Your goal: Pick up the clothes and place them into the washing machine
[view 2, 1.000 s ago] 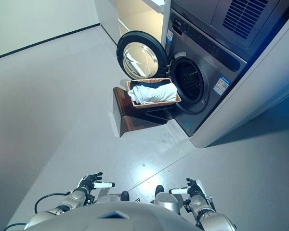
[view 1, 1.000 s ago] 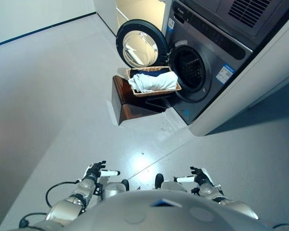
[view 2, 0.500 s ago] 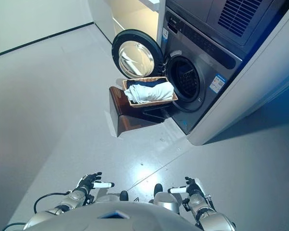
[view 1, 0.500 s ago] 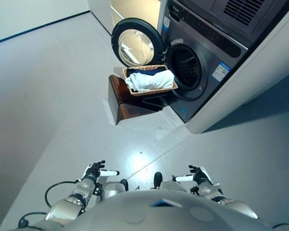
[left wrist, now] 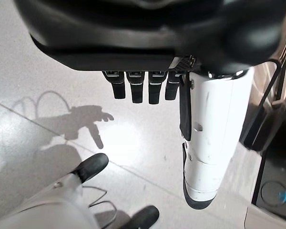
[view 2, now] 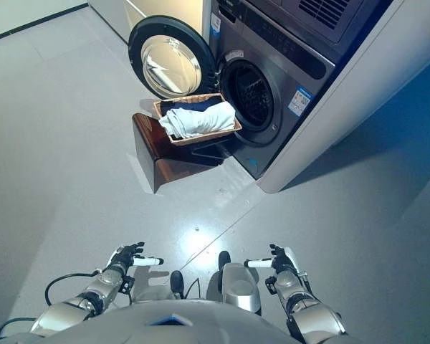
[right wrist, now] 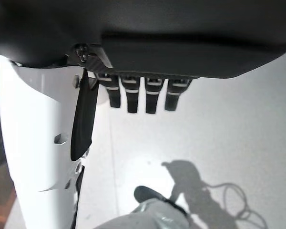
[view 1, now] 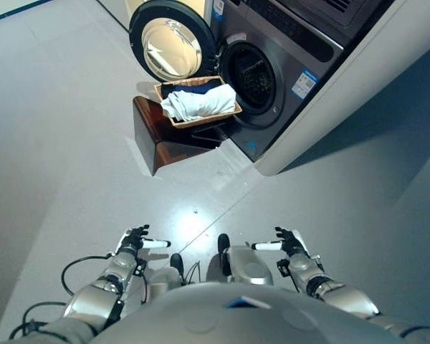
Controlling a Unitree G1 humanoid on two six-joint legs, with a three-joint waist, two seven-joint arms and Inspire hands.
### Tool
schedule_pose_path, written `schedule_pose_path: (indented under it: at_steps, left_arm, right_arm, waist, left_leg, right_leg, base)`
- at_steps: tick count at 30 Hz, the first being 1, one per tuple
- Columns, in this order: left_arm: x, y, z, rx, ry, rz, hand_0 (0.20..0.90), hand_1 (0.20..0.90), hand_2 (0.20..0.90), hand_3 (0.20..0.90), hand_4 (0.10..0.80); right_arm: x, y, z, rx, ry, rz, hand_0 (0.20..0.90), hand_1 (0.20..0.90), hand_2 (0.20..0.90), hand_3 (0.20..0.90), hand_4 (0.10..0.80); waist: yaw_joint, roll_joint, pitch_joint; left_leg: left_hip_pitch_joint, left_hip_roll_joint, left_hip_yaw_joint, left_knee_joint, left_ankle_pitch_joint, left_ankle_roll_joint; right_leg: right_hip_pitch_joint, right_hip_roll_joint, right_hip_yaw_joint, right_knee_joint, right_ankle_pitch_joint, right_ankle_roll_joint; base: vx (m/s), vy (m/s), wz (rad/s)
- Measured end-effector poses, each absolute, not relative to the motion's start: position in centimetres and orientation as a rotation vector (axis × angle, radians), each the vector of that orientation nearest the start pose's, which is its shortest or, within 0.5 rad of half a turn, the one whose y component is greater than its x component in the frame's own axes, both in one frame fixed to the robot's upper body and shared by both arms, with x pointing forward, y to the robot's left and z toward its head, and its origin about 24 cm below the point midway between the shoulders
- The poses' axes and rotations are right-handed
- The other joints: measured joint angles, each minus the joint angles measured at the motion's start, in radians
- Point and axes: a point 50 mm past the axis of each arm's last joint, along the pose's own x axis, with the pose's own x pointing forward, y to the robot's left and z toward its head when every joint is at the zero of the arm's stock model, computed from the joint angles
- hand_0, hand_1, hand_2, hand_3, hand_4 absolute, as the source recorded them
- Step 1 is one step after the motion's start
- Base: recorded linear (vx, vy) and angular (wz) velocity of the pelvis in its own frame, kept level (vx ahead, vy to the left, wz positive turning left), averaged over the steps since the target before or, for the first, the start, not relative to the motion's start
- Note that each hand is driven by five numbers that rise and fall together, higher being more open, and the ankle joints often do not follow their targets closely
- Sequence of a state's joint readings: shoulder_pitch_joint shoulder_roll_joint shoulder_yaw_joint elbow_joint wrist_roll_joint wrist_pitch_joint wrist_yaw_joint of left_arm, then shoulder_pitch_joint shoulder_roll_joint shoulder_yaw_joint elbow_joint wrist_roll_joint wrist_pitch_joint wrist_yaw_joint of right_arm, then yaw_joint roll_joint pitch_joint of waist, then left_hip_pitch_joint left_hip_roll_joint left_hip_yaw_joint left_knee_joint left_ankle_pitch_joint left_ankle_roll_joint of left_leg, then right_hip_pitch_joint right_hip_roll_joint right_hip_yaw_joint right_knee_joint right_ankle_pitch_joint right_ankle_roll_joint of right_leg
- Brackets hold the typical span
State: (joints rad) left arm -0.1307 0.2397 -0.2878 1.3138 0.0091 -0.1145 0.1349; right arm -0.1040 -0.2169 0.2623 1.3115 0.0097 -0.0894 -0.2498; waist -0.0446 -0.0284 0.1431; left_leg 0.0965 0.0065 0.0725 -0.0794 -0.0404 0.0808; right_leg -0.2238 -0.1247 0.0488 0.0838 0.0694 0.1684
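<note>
White clothes (view 1: pixel 198 104) lie bundled in a shallow woven basket (view 1: pixel 173 122), a soft crumpled roll with folds, long axis running along the basket's length, one end toward the washing machine (view 1: pixel 287 54) opening, other end toward the basket's far short side; a dark navy piece (view 1: pixel 201 85) shows behind the white roll against the basket's back rim. Basket is rectangular, tan wicker, sits tilted on a glossy dark brown wooden stand (view 1: pixel 161 140) with a curved bent shape, on the floor (view 1: pixel 72 143) just in front of the machine. Washing machine is dark grey metal, front loading, round door (view 1: pixel 170 49) swung wide open to the left, shiny chrome-like inner bowl, black rim; drum opening (view 1: pixel 252 74) dark, perforated metal inside; basket's right end sits just beside the opening's lower edge. A small blue-white sticker (view 1: pixel 303 82) on the machine front, right of the opening. White panel (view 1: pixel 358 79) alongside the machine's right side. Floor smooth pale grey, glossy, with a bright light reflection near the middle. Left robot hand (view 1: pixel 135 241) low near the view's bottom, well apart from the clothes, fingers relaxed and spread, white-covered thumb sticking out, holding nothing. Right robot hand (view 1: pixel 287 244) likewise low, fingers relaxed, white thumb out, empty. Both wrist views show short dark fingers loosely extended over bare floor.
</note>
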Motion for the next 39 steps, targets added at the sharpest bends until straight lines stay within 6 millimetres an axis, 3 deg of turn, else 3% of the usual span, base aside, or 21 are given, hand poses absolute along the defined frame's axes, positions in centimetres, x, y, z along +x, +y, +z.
schedule_pose_path:
  at_steps: [1, 2, 4, 5, 6, 7, 8, 9, 10, 13, 14, 16, 19, 21, 22, 27, 31, 32, 35, 38, 39]
  left_arm:
    - [13.5, 22.5, -15.2, 0.480, 1.067, 0.005, 0.900, 0.900, 0.900, 0.900, 0.800]
    - [13.4, 22.3, -15.2, 0.474, 1.067, 0.013, 0.900, 0.900, 0.900, 0.900, 0.800]
    - [12.6, 22.7, -15.4, 0.483, 1.091, 0.034, 0.900, 0.900, 0.900, 0.900, 0.800]
    - [11.9, 23.3, -15.5, 0.493, 1.108, 0.043, 0.900, 0.900, 0.900, 0.900, 0.800]
    - [11.8, 22.9, -15.6, 0.484, 1.109, 0.042, 0.900, 0.900, 0.900, 0.900, 0.800]
    - [11.2, 21.5, -16.0, 0.449, 1.117, 0.029, 0.900, 0.900, 0.900, 0.900, 0.800]
    - [11.2, 20.7, -16.1, 0.427, 1.113, 0.021, 0.900, 0.900, 0.900, 0.900, 0.800]
    - [11.4, 20.5, -16.1, 0.427, 1.106, 0.016, 0.900, 0.900, 0.900, 0.900, 0.800]
    - [11.8, 20.2, -16.0, 0.425, 1.093, 0.007, 0.900, 0.900, 0.900, 0.900, 0.800]
    - [11.8, 19.8, -16.1, 0.413, 1.094, 0.009, 0.900, 0.900, 0.900, 0.900, 0.800]
    - [12.4, 19.5, -16.0, 0.405, 1.077, 0.011, 0.900, 0.900, 0.900, 0.900, 0.800]
    - [12.6, 19.4, -15.9, 0.392, 1.068, 0.015, 0.900, 0.900, 0.900, 0.900, 0.800]
    - [14.2, 19.2, -15.4, 0.387, 1.020, 0.023, 0.900, 0.900, 0.900, 0.900, 0.800]
    - [14.6, 19.2, -15.2, 0.388, 1.008, 0.044, 0.900, 0.900, 0.900, 0.900, 0.800]
    - [14.9, 19.3, -15.1, 0.392, 1.002, 0.055, 0.900, 0.900, 0.900, 0.900, 0.800]
    - [14.9, 19.6, -15.1, 0.368, 1.003, 0.095, 0.900, 0.900, 0.900, 0.900, 0.800]
    - [14.4, 19.8, -15.2, 0.366, 1.020, 0.103, 0.900, 0.900, 0.900, 0.900, 0.800]
    - [14.4, 19.6, -15.2, 0.363, 1.018, 0.095, 0.900, 0.900, 0.900, 0.900, 0.800]
    - [15.2, 20.5, -14.8, 0.387, 0.994, 0.105, 0.900, 0.900, 0.900, 0.900, 0.800]
    - [15.2, 21.4, -14.6, 0.405, 0.994, 0.119, 0.900, 0.900, 0.900, 0.900, 0.800]
    - [14.9, 22.3, -14.6, 0.415, 1.003, 0.141, 0.900, 0.900, 0.900, 0.900, 0.800]
  right_arm:
    - [12.3, -23.0, -15.2, -0.495, 1.069, -0.160, 0.900, 0.900, 0.900, 0.900, 0.800]
    - [12.6, -23.1, -15.1, -0.495, 1.057, -0.167, 0.900, 0.900, 0.900, 0.900, 0.800]
    - [12.4, -22.8, -15.2, -0.496, 1.051, -0.163, 0.900, 0.900, 0.900, 0.900, 0.800]
    - [11.4, -22.2, -15.6, -0.501, 1.076, -0.136, 0.900, 0.900, 0.900, 0.900, 0.800]
    - [10.9, -22.3, -15.7, -0.506, 1.086, -0.130, 0.900, 0.900, 0.900, 0.900, 0.800]
    - [10.4, -23.0, -15.7, -0.523, 1.101, -0.144, 0.900, 0.900, 0.900, 0.900, 0.800]
    - [10.9, -23.3, -15.5, -0.535, 1.087, -0.140, 0.900, 0.900, 0.900, 0.900, 0.800]
    - [11.2, -23.2, -15.4, -0.534, 1.072, -0.136, 0.900, 0.900, 0.900, 0.900, 0.800]
    - [11.8, -23.1, -15.2, -0.546, 1.048, -0.122, 0.900, 0.900, 0.900, 0.900, 0.800]
    - [13.2, -22.9, -14.7, -0.549, 0.988, -0.112, 0.900, 0.900, 0.900, 0.900, 0.800]
    - [13.4, -22.8, -14.6, -0.549, 0.971, -0.113, 0.900, 0.900, 0.900, 0.900, 0.800]
    - [13.3, -22.9, -14.7, -0.558, 0.980, -0.110, 0.900, 0.900, 0.900, 0.900, 0.800]
    - [13.7, -23.4, -14.5, -0.582, 0.987, -0.119, 0.900, 0.900, 0.900, 0.900, 0.800]
    - [13.6, -23.5, -14.6, -0.589, 0.995, -0.120, 0.900, 0.900, 0.900, 0.900, 0.800]
    - [13.4, -23.5, -14.7, -0.593, 1.005, -0.122, 0.900, 0.900, 0.900, 0.900, 0.800]
    - [13.3, -23.7, -14.7, -0.615, 1.020, -0.116, 0.900, 0.900, 0.900, 0.900, 0.800]
    - [13.5, -24.1, -14.5, -0.627, 1.017, -0.125, 0.900, 0.900, 0.900, 0.900, 0.800]
    - [12.7, -24.7, -14.7, -0.638, 1.046, -0.133, 0.900, 0.900, 0.900, 0.900, 0.800]
    - [10.8, -24.0, -15.5, -0.614, 1.122, -0.120, 0.900, 0.900, 0.900, 0.900, 0.800]
    - [11.5, -23.5, -15.4, -0.607, 1.101, -0.101, 0.900, 0.900, 0.900, 0.900, 0.800]
    - [12.5, -23.1, -15.3, -0.609, 1.077, -0.080, 0.900, 0.900, 0.900, 0.900, 0.800]
  waist:
    - [-0.009, 0.004, 0.003]
    - [-0.017, 0.006, 0.008]
    - [-0.028, 0.000, 0.005]
    - [-0.027, -0.027, -0.015]
    - [-0.029, -0.020, -0.020]
    - [-0.025, 0.031, -0.051]
    - [-0.020, 0.051, -0.064]
    - [-0.023, 0.034, -0.065]
    - [-0.022, 0.005, -0.065]
    - [-0.015, -0.019, -0.062]
    - [-0.018, -0.036, -0.052]
    - [0.005, -0.049, -0.044]
    - [0.006, -0.055, -0.004]
    - [0.009, -0.048, 0.017]
    - [0.007, -0.033, 0.021]
    - [0.032, 0.012, 0.045]
    - [0.031, 0.020, 0.034]
    - [0.027, 0.033, 0.021]
    - [0.035, -0.040, -0.022]
    - [0.036, -0.040, -0.026]
    - [0.058, -0.035, -0.033]
  left_leg:
    - [0.001, -0.004, -0.025, -0.001, -0.014, -0.017]
    - [0.006, -0.002, -0.036, -0.003, -0.015, -0.018]
    - [0.052, 0.018, -0.053, -0.006, -0.045, -0.054]
    - [0.080, 0.022, -0.074, -0.006, -0.069, -0.081]
    - [0.098, 0.045, -0.088, -0.006, -0.080, -0.096]
    - [0.107, 0.112, -0.096, -0.002, -0.090, -0.132]
    - [0.091, 0.145, -0.102, 0.050, -0.085, -0.155]
    - [0.053, 0.148, -0.124, 0.118, -0.082, -0.160]
    - [-0.002, 0.143, -0.146, 0.229, -0.059, -0.197]
    - [-0.077, 0.158, -0.194, 0.416, -0.029, -0.242]
    - [-0.127, 0.166, -0.211, 0.543, 0.018, -0.277]
    - [-0.168, 0.167, -0.204, 0.635, 0.115, -0.275]
    - [-0.250, 0.124, -0.127, 0.639, 0.045, -0.246]
    - [-0.290, 0.114, -0.031, 0.526, 0.042, -0.240]
    - [-0.289, 0.114, 0.016, 0.329, 0.054, -0.232]
    - [-0.282, 0.107, -0.002, 0.067, 0.151, -0.222]
    - [-0.218, 0.100, 0.032, 0.054, 0.185, -0.172]
    - [-0.179, 0.100, 0.032, 0.031, 0.180, -0.111]
    - [-0.157, 0.028, 0.029, 0.000, 0.176, -0.052]
    - [-0.140, 0.009, 0.023, 0.000, 0.160, -0.030]
    - [-0.133, 0.002, 0.030, -0.006, 0.135, -0.029]
  right_leg:
    - [0.002, -0.057, -0.026, -0.137, 0.040, 0.030]
    - [-0.001, -0.078, -0.035, -0.172, 0.052, 0.043]
    - [0.013, -0.074, -0.028, -0.161, 0.062, 0.051]
    - [0.063, -0.056, -0.001, -0.163, 0.048, 0.024]
    - [0.079, -0.038, 0.013, -0.160, 0.127, -0.002]
    - [0.085, 0.028, -0.003, -0.141, 0.105, -0.045]
    - [0.116, 0.064, -0.028, -0.156, 0.117, -0.072]
    - [0.129, 0.064, -0.044, -0.163, 0.109, -0.084]
    - [0.140, 0.068, -0.063, -0.165, 0.100, -0.105]
    - [0.181, 0.096, -0.103, -0.154, 0.049, -0.158]
    - [0.220, 0.100, -0.122, -0.159, 0.030, -0.179]
    - [0.256, 0.111, -0.128, -0.161, -0.006, -0.222]
    - [0.275, 0.096, -0.148, -0.166, -0.010, -0.238]
    - [0.286, 0.097, -0.153, -0.168, -0.038, -0.253]
    - [0.287, 0.108, -0.166, -0.167, -0.036, -0.246]
    - [0.342, 0.150, -0.171, -0.168, -0.066, -0.236]
    - [0.367, 0.140, -0.184, -0.167, -0.093, -0.194]
    - [0.383, 0.143, -0.187, -0.167, -0.108, -0.171]
    - [0.390, 0.081, -0.172, -0.152, -0.133, -0.117]
    - [0.379, 0.053, -0.155, -0.101, -0.157, -0.095]
    - [0.339, 0.051, -0.138, -0.009, -0.173, -0.062]
  base:
    - [0.319, -0.185, 0.23]
    - [0.322, -0.183, 0.33]
    - [0.358, -0.243, 0.30]
    - [0.263, -0.214, 0.41]
    - [0.309, -0.332, 0.57]
    - [0.213, -0.291, 0.47]
    - [0.256, -0.398, 0.47]
    - [0.160, -0.310, 0.36]
    - [0.113, -0.222, 0.32]
    - [0.143, -0.291, 0.14]
    - [0.110, -0.205, 0.27]
    - [0.135, -0.149, 0.18]
    - [0.157, -0.065, 0.29]
    - [0.198, 0.026, 0.32]
    - [0.083, 0.025, 0.18]
    - [0.216, 0.086, -0.23]
    - [0.186, 0.163, -0.49]
    - [0.225, 0.181, -0.01]
    - [0.172, 0.166, 0.35]
    - [0.076, 0.127, 0.09]
    - [0.050, 0.154, -0.18]
